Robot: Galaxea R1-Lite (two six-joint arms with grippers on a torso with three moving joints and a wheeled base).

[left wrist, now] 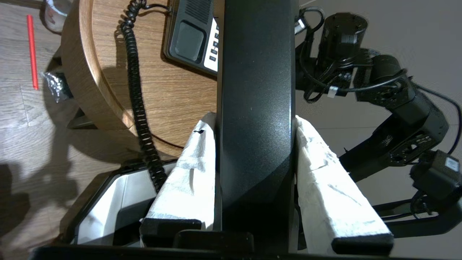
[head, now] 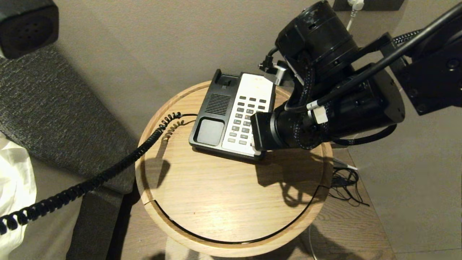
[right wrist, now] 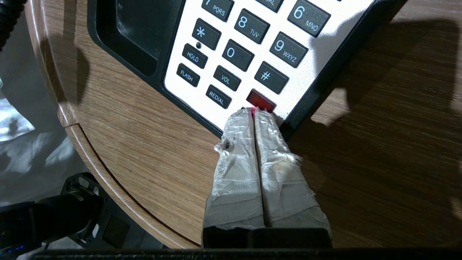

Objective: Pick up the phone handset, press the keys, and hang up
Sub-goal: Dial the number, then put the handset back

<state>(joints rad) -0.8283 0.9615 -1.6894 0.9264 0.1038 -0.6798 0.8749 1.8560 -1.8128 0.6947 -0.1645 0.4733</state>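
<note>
resting on a round wooden side table [head: 216, 202], the black-and-white phone base [head: 213, 130] lies near the table's far edge with its handset cradle empty. the phone handset [left wrist: 256, 108] is off the base, clamped between the two white-wrapped fingers [left wrist: 187, 180] of the left gripper [left wrist: 256, 122], which press against its glossy black sides; in the head view one rounded, perforated end of the handset [head: 27, 27] shows in the upper left corner, well apart from the table. its black coiled cord [head: 108, 173] stretches from the left side of the base across the table's rim and down toward the lower left, over a dark grey upholstered surface [head: 54, 108]. the right gripper [right wrist: 255, 112] comes in from the right over the white faceplate, its two wrapped fingers [right wrist: 238, 162] pressed together, side by side, with their tips at the red button [right wrist: 260, 100] in the second-lowest row of the keys [right wrist: 238, 54], just beside the faceplate's near corner; whether the tips actually press on it cannot be told. the rest of the keys, dark grey with pale lettering, lie uncovered beyond the tips. in the head view the right arm [head: 343, 90] hides the right edge of the keypad and throws a shadow on the wood. a tangle of thin black cable [head: 346, 187] lies on the floor just beyond the table's right edge, and a red stick [left wrist: 32, 50] lies on the floor in the left wrist view.
</note>
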